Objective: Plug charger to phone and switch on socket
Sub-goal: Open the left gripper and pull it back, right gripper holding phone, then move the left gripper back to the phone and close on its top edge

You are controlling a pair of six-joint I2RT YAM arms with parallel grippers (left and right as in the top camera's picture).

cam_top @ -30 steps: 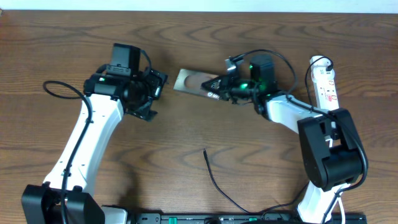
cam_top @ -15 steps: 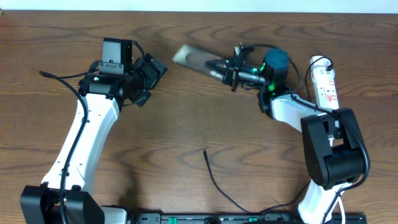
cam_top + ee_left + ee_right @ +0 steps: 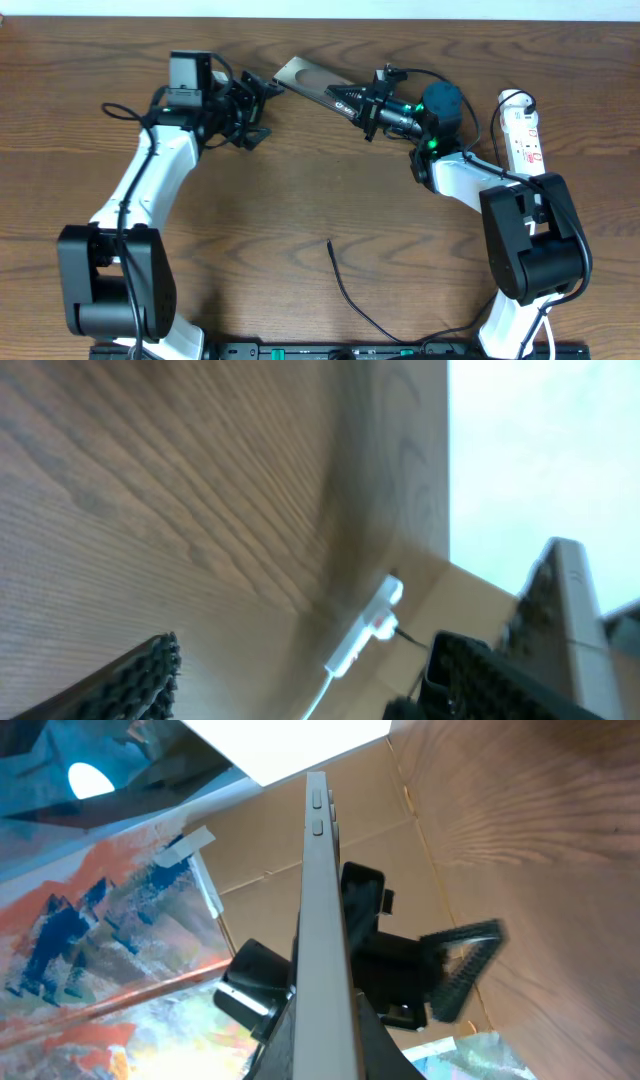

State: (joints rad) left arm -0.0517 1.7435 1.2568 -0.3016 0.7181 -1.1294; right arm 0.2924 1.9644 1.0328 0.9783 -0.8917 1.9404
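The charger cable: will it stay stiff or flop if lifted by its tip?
Probably floppy: the charger cable is thin and lies in a loose curve. Likely light, so it may drag across the table when pushed.

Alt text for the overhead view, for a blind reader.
The right claw holds the phone by one end near the table's far edge, the open left claw beside its other end. The charger lies loose near the front; the socket is at the right.
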